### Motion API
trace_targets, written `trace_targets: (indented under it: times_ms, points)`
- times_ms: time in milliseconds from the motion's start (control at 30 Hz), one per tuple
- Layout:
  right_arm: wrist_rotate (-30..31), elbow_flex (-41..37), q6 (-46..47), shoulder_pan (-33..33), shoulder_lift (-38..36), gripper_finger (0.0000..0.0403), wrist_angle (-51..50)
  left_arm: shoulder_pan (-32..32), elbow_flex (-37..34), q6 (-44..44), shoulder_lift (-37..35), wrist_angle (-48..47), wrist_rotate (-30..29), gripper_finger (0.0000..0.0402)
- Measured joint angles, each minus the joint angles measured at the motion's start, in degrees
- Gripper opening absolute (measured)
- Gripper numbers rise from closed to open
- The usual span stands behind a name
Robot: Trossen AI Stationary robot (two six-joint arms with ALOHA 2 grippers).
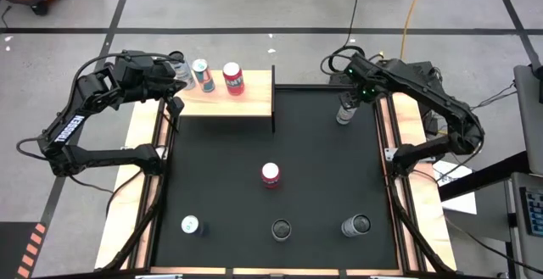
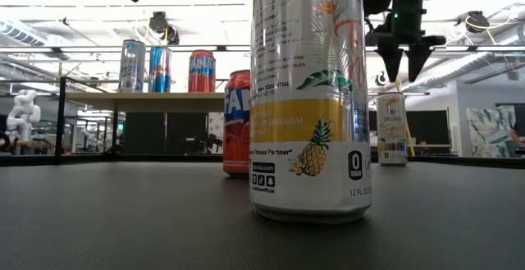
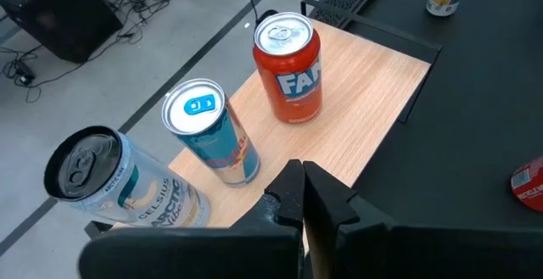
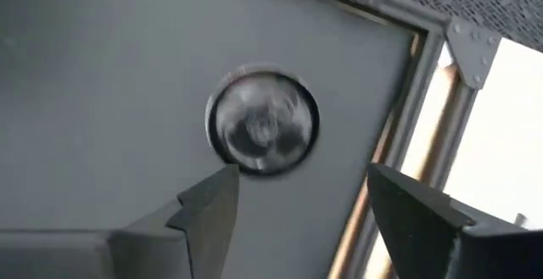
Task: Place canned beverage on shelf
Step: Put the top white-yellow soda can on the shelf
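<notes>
Wooden shelf (image 1: 229, 103) carries three cans.
Your right pincer (image 1: 346, 97) hangs spread above a pale can (image 1: 344, 112); your left pincer (image 3: 304, 196) sits pressed together by the shelf.

A pale light-wood shelf (image 1: 222, 103) on a thin black frame stands at the far left edge of the black mat, carrying three upright cans in a row — a pale silver one (image 1: 181, 69), a blue-and-silver one (image 1: 202, 73) and a red one (image 1: 232, 77). Five more cans stand upright on the mat: a pale can (image 1: 345, 109) near the far right corner, a red can (image 1: 271, 175) at centre, and three along the near side — blue-topped (image 1: 191, 225), dark-topped (image 1: 281, 229) and silver (image 1: 355, 225).
</notes>
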Motion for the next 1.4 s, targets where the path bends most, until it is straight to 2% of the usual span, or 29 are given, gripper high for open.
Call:
trace_targets:
  times_ms: [200,633,733,1100,1400]
  points:
    - [0.0,-1.9,-0.5,0.0,1.0,0.0240,5.1,0.0,0.0,0.0,0.0,0.5,0.0,0.0001]
    - [0.0,-1.9,-0.9,-0.5,5.4,0.0240,7.0,0.0,0.0,0.0,0.1,0.5,0.0,0.0001]
    - [-1.6,-1.9,-1.8,-0.5,5.8,0.0240,7.6,0.0,0.0,0.0,0.1,0.5,0.0,0.0001]
    - [-1.4,-2.3,-3.3,-0.7,1.6,0.0240,6.5,0.0,0.0,0.0,1.0,0.5,0.0,0.0001]
    - [-1.6,-2.2,-5.7,-0.7,1.2,0.0240,7.6,0.0,0.0,0.0,4.1,0.4,0.0,0.0001]
